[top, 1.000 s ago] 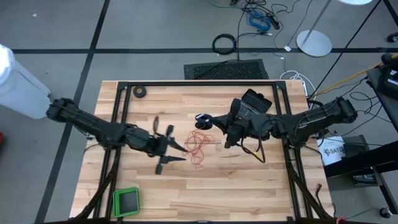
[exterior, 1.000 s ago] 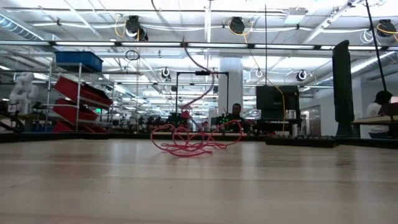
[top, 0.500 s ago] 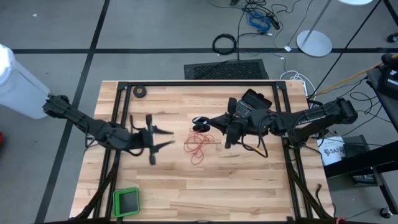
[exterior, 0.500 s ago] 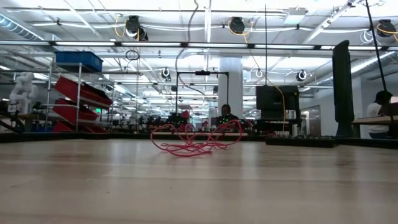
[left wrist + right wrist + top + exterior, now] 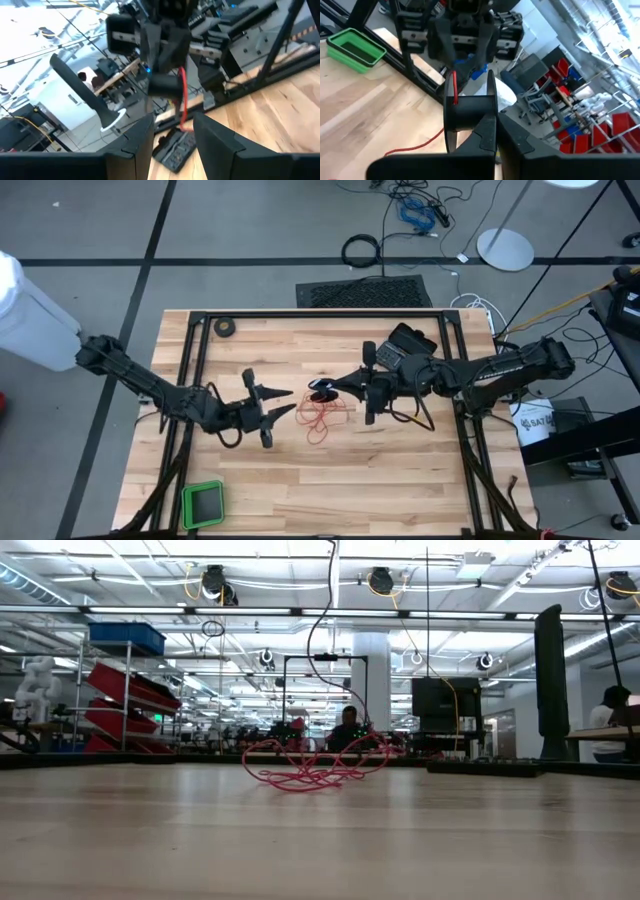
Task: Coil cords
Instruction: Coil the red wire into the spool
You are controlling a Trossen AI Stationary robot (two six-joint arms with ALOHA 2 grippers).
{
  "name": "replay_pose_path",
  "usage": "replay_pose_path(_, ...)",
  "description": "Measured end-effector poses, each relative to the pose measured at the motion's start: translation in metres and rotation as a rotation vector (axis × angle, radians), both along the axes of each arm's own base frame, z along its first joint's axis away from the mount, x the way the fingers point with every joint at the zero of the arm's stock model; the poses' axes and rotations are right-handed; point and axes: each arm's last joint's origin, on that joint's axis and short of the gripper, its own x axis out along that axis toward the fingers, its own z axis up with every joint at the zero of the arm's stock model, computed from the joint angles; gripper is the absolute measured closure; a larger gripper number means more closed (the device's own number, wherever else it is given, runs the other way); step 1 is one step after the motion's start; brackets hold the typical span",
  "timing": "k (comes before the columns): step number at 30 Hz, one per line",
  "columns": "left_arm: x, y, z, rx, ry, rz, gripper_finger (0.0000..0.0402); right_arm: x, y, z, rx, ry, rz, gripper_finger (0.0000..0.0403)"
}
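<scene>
A green tray [image 5: 203, 503] sits at the near left corner of the wooden counter [image 5: 400, 470], well behind and to the side of the left gripper [image 5: 270, 402]. A black tape roll [image 5: 226, 328] lies at the far left edge, also well away from it. The left gripper hovers over the counter with its fingers [image 5: 220, 142] spread apart and nothing between them, pointing toward the middle. Just ahead of its fingertips lies the red wire [image 5: 320, 412], a loose tangle of loops resting on the counter; in the low view the same tangle [image 5: 312, 768] stands up a little from the wood, with one strand rising out of the top of the picture. Past the tangle, the right gripper [image 5: 340, 384] faces the left one with its fingers pressed together, pinching the small black reel [image 5: 470, 114]. A few turns of red wire show on the reel beside one flange, and a strand trails from it down to the counter. From above, the reel [image 5: 320, 386] sits at the right gripper's tip, over the tangle's far part. The left wrist view shows the reel [image 5: 166, 86] straight in front of the left gripper, the red strand hanging below it.
</scene>
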Motion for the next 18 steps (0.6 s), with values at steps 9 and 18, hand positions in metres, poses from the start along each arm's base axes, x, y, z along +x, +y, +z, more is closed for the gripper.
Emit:
replay_pose_path(9, 0.0014, -0.0005, 0.0029, -0.103, -0.055, -0.102, 0.0256, 0.0004, 0.0000, -0.0021, 0.057, 0.015, -0.009, 0.0403)
replay_pose_path(18, 0.0019, -0.0032, 0.0037, -0.145, -0.069, -0.209, 0.0256, 0.0006, -0.0003, -0.0014, 0.083, 0.004, -0.023, 0.0403)
